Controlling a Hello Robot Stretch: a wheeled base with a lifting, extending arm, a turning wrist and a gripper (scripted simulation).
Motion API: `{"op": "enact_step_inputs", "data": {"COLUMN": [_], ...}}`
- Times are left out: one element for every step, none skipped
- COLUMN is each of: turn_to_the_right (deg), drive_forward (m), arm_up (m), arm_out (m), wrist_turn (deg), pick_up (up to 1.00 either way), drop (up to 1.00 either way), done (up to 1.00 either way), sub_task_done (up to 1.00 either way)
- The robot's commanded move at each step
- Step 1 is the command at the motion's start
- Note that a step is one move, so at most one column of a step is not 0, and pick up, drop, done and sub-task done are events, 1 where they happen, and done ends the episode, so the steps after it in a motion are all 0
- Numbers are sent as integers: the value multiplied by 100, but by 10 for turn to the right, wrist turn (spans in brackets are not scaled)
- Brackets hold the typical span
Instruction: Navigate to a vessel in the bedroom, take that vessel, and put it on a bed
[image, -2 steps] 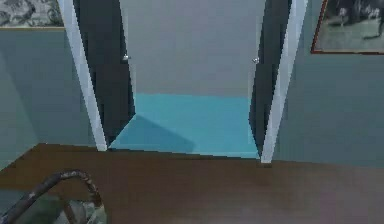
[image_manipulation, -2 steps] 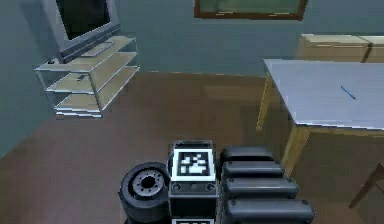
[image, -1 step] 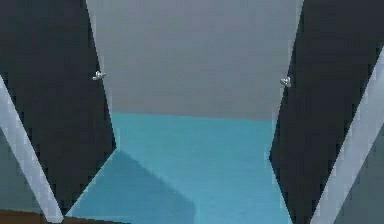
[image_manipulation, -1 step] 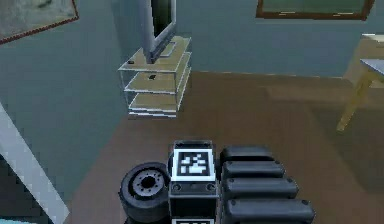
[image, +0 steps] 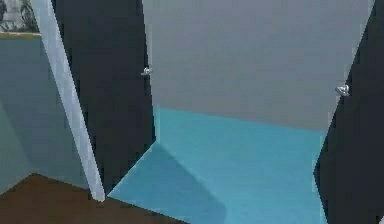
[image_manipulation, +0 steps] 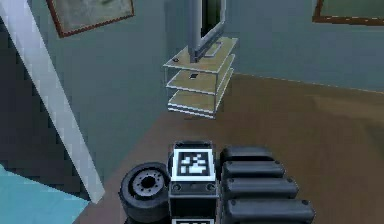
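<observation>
In the arm side view the arm (image_manipulation: 255, 188) lies drawn in at the bottom edge, with a white marker square (image_manipulation: 195, 164) on top. Left of the marker sits the gripper's dark round body (image_manipulation: 146, 190). Its far end cannot be made out, so I cannot tell whether it holds anything. Brown wood floor (image_manipulation: 300, 130) lies behind it.
Ahead is a doorway between a dark door leaf (image: 105, 90) and another dark door (image: 355, 140), with a cyan floor (image: 230, 160) and grey wall beyond. A white door post (image: 75, 110) stands at left. To the side, a shelved stand (image_manipulation: 200, 80) carries a flat screen (image_manipulation: 208, 25); framed pictures (image_manipulation: 90, 14) hang above.
</observation>
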Motion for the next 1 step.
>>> {"op": "enact_step_inputs", "data": {"turn_to_the_right": [0], "drive_forward": [100], "arm_up": [0], "arm_out": [0], "wrist_turn": [0], "pick_up": [0], "drop": [0], "done": [0], "sub_task_done": [0]}}
